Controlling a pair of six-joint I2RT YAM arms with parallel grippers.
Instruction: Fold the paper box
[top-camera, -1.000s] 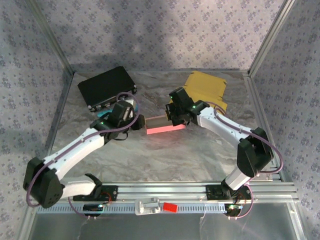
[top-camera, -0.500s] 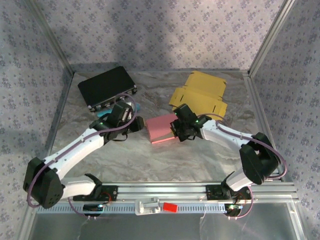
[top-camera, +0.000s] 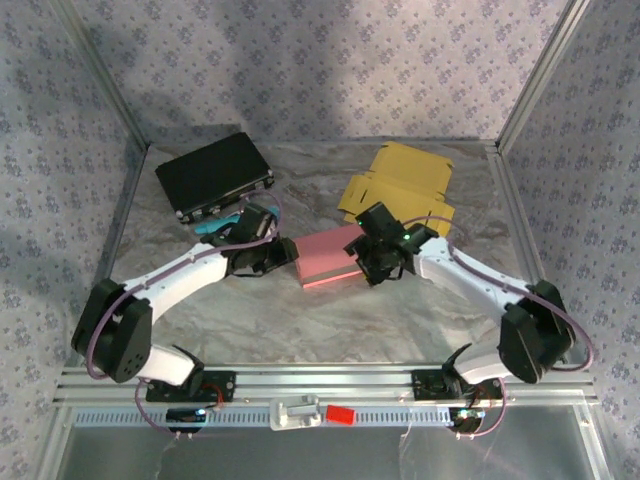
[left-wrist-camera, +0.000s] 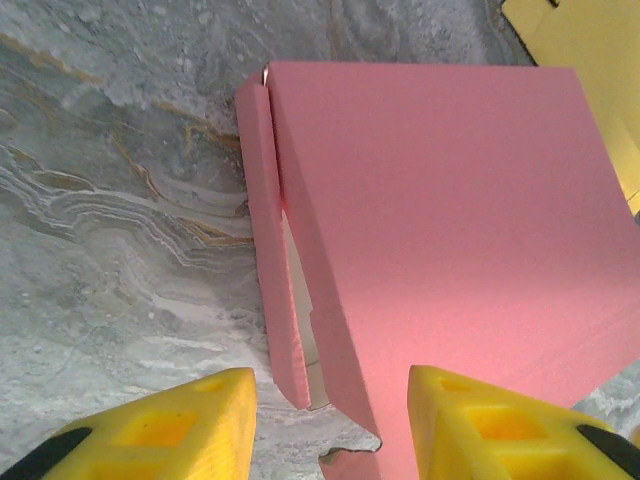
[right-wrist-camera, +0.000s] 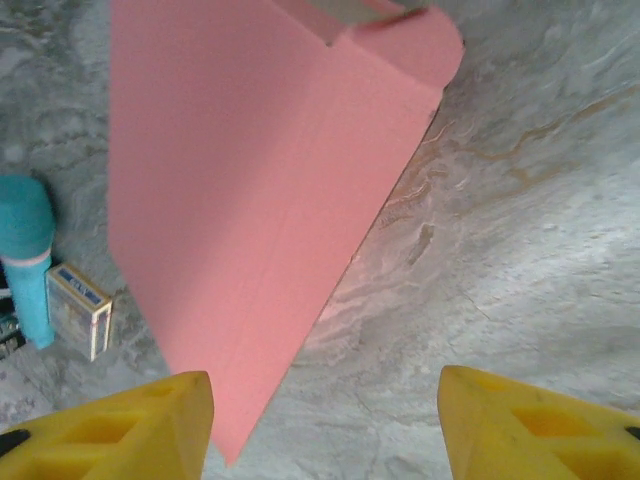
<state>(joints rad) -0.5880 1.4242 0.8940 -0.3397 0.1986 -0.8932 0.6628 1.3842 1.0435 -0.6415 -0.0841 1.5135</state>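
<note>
The pink paper box lies partly closed on the marble table between both arms. My left gripper is at its left end. In the left wrist view the box has a side flap standing slightly off the wall, showing white inside. The left gripper is open, with the box's near corner between its yellow fingers. My right gripper hangs at the box's right end. The right wrist view shows the box ahead of the right gripper, which is open over bare table.
A folded yellow box lies behind the pink one, its edge close by. A black case sits at the back left. A teal object and a small carton lie left of the pink box.
The right gripper opened, let go of the pink box and dropped to its right end. The raised lid is now lowered but still ajar. The left gripper moved in to the box's left end.
</note>
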